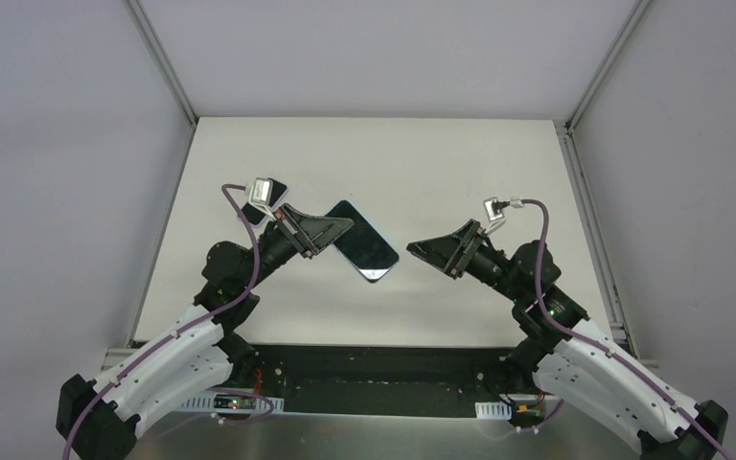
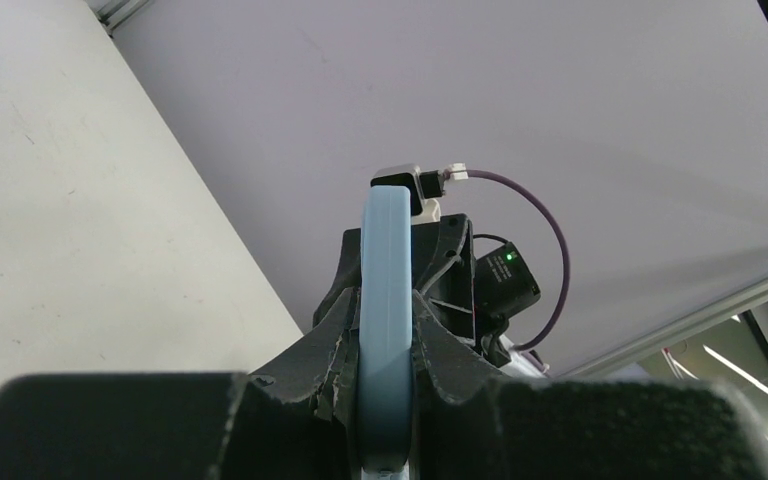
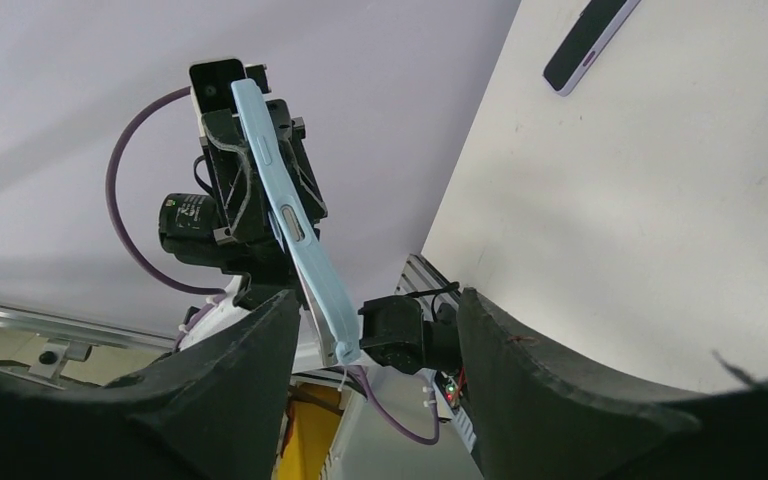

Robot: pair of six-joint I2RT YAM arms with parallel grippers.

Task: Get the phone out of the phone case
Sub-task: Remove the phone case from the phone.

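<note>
We see the phone (image 3: 588, 42) lying flat on the table (image 1: 441, 163) near its left edge, out of the case (image 1: 364, 244). The pale blue case hangs above the table, its flat faces pinched in the left gripper (image 1: 343, 228). The right gripper (image 1: 412, 249) faces it, near but apart, jaws spread and empty. From above, the left arm hides most of the phone.

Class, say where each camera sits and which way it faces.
Top: above and behind the bases, looking down at the table; left arm and right arm show.
Left wrist: on the left arm, looking along the left fingers, shut on the blue case, toward the right arm.
Right wrist: on the right arm, looking between the open right fingers toward the left arm.
Shared: both wrist views show the case edge-on.
</note>
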